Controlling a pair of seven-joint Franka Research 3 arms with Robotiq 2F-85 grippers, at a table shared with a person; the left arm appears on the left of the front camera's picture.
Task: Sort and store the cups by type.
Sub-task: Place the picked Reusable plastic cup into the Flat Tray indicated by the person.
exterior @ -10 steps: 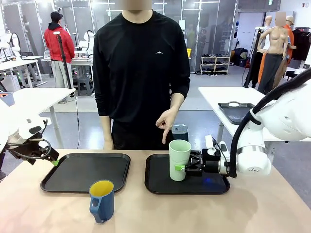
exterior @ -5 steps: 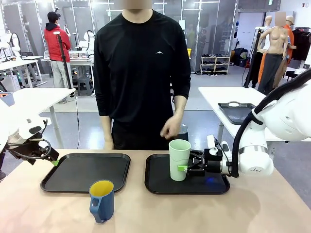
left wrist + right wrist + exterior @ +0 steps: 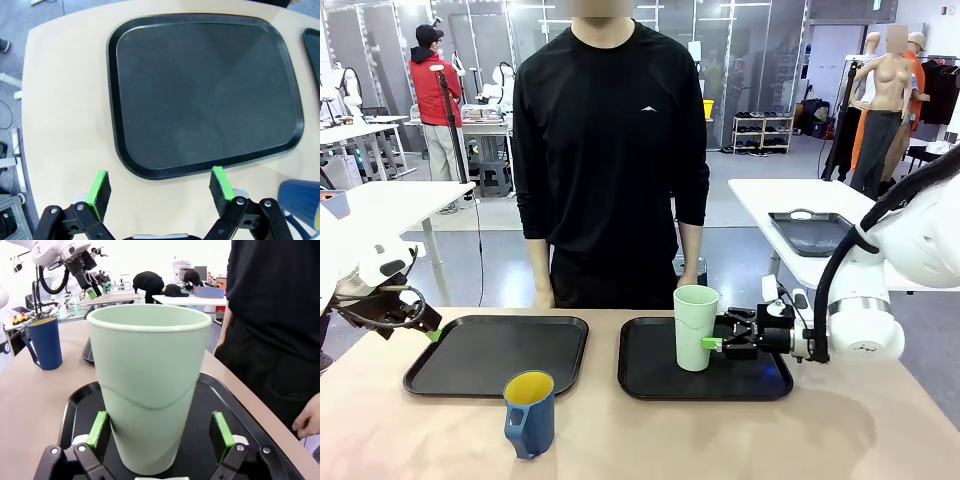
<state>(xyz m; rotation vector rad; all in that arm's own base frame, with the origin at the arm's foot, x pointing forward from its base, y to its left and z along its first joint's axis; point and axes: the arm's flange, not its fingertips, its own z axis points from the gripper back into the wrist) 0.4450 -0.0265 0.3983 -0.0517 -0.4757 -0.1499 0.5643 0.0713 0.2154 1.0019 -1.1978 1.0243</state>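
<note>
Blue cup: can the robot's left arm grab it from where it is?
Probably yes. The left gripper is open beside the left tray, and the blue cup stands on bare table near it, with nothing between them.

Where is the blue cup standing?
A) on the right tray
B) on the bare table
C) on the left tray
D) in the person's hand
B: the blue cup stands on the bare table, just off the near edge of the left tray.
</note>
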